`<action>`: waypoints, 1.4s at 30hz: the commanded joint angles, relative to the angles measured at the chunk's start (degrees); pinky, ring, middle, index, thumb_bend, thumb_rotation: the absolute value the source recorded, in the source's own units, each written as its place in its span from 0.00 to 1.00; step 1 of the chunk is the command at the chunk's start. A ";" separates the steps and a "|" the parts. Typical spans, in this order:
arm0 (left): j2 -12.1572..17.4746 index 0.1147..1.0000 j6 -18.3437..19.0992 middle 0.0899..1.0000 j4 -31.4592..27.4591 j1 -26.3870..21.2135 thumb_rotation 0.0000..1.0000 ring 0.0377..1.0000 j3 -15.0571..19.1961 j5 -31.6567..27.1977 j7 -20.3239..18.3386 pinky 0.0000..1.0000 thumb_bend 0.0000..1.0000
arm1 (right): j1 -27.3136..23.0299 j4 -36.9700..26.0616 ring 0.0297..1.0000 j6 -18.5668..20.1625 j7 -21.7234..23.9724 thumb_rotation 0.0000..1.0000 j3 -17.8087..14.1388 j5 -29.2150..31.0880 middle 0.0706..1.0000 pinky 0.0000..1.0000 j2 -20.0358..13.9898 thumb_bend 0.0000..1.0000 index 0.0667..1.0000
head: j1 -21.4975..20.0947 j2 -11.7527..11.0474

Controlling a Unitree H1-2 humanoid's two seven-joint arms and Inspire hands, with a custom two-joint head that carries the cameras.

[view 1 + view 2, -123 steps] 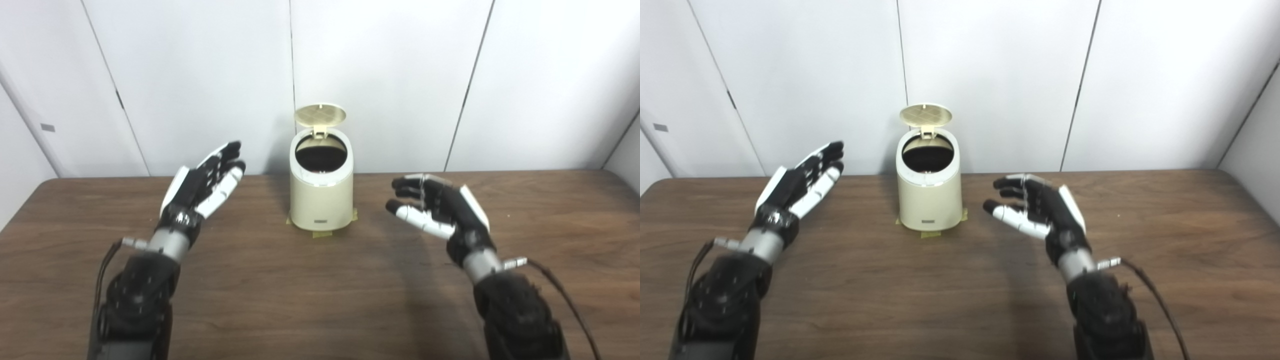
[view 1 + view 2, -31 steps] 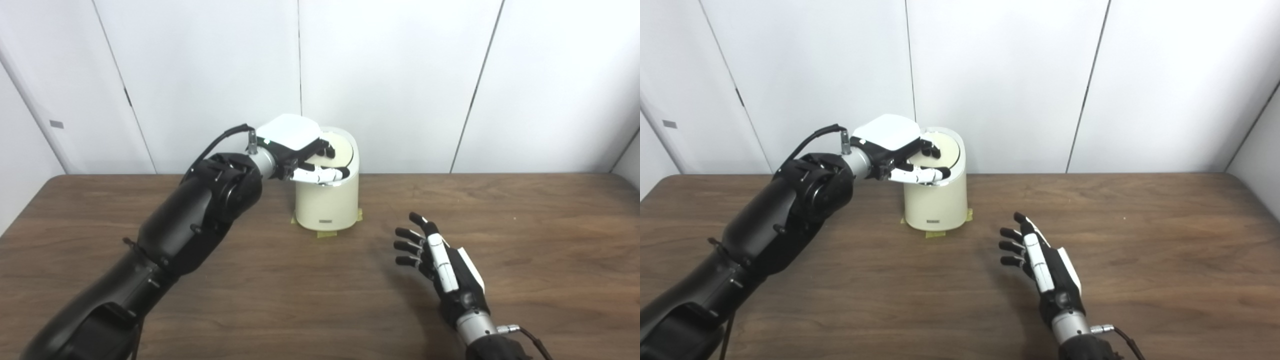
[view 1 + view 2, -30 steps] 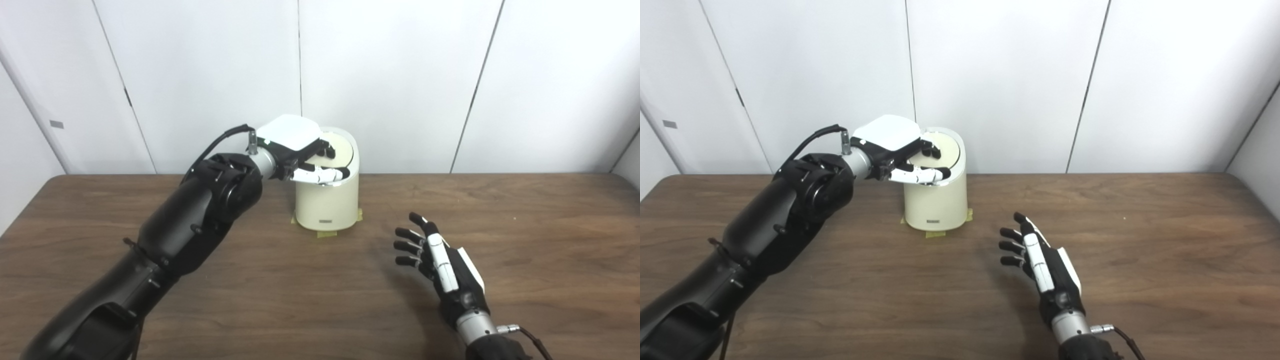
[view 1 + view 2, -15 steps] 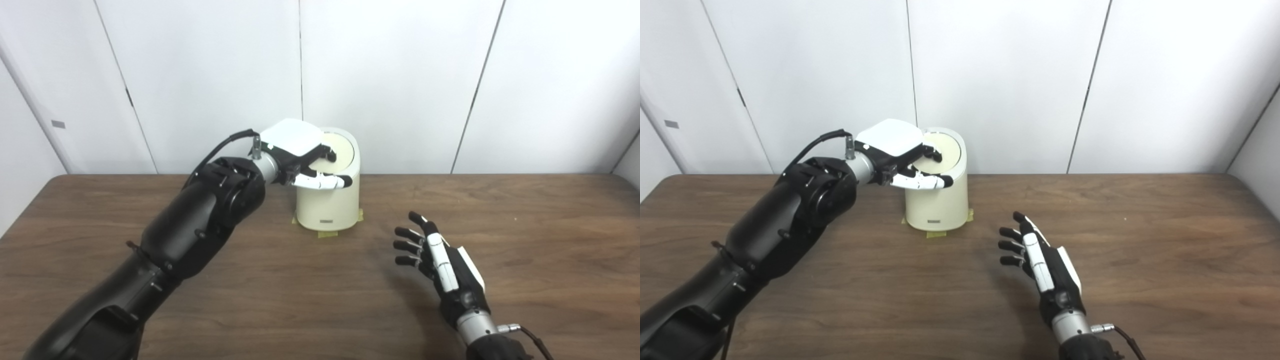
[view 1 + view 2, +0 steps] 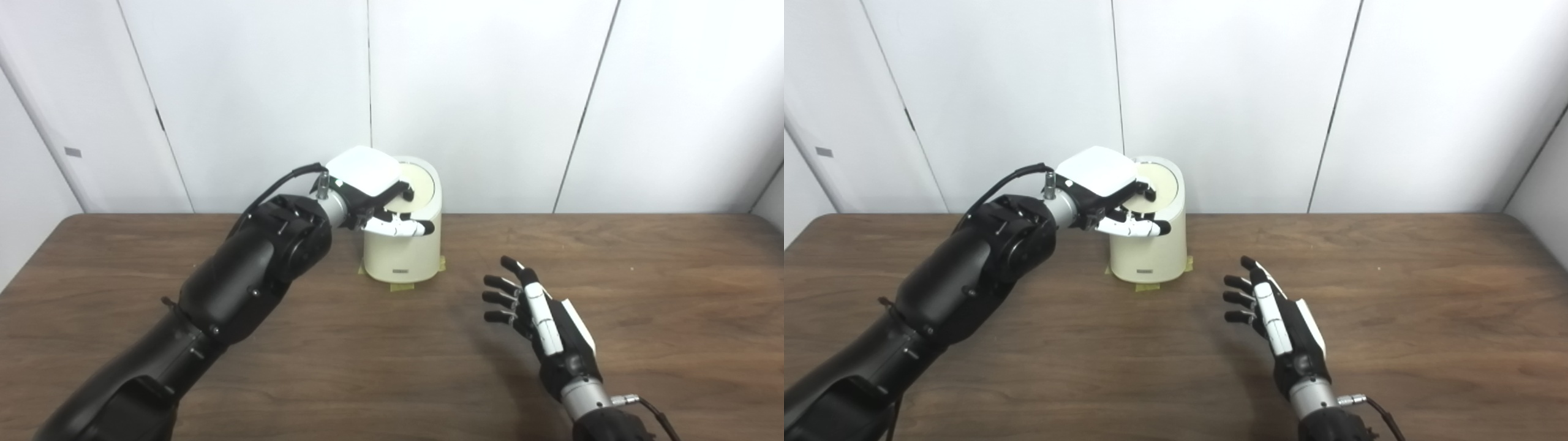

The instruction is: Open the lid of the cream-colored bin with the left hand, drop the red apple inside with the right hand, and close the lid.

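Wood-grain surface before white panel wall. Nearest viewer, right hand hovers low over surface, fingers spread, holding nothing, well apart from bin. Farther back, centre, cream-colored bin stands upright, lid flat, closed. Left hand reaches from left, fingers loosely extended over lid's near-left edge, gripping nothing; possibly touching. Red apple not visible, presumably inside bin.

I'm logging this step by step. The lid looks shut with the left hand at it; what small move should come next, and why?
Probably draw the left hand back off the bin. The lid lies flat and closed, fingers at its left edge. No apple shows on the table, and the right hand waits open and empty.
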 commanded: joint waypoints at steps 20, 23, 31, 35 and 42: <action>-10.48 0.75 10.07 0.71 -14.16 10.23 0.87 0.67 34.78 -30.57 19.73 0.56 0.31 | -2.70 -1.41 0.80 -1.04 0.03 1.00 0.04 0.21 0.82 0.68 -0.30 0.52 0.92 | -0.13 -0.48; -11.89 0.79 13.98 0.76 -17.38 14.93 0.83 0.74 38.22 -37.35 19.90 0.64 0.30 | -2.60 -1.53 0.81 -1.29 0.14 1.00 0.02 0.45 0.83 0.68 -0.34 0.52 0.92 | 0.06 -0.56; -15.57 0.92 18.22 0.92 -20.35 26.08 0.89 0.93 46.82 -55.37 19.73 0.93 0.43 | -2.48 -1.40 0.84 -1.63 0.32 1.00 -0.71 1.98 0.86 0.73 -0.78 0.55 0.90 | 0.46 -0.23; -14.82 0.95 18.11 0.95 -21.58 30.54 0.97 0.96 46.94 -59.39 21.10 0.96 0.46 | -2.49 -1.38 0.87 -2.14 0.78 1.00 -0.79 2.54 0.89 0.78 -1.60 0.55 0.91 | 0.39 -0.24; -16.51 1.00 17.44 1.00 -23.23 37.03 1.00 1.00 46.77 -64.84 24.58 1.00 0.42 | -2.66 0.66 0.96 -5.22 2.31 1.00 -0.85 3.74 0.96 0.91 -3.20 0.58 0.96 | 0.50 -0.56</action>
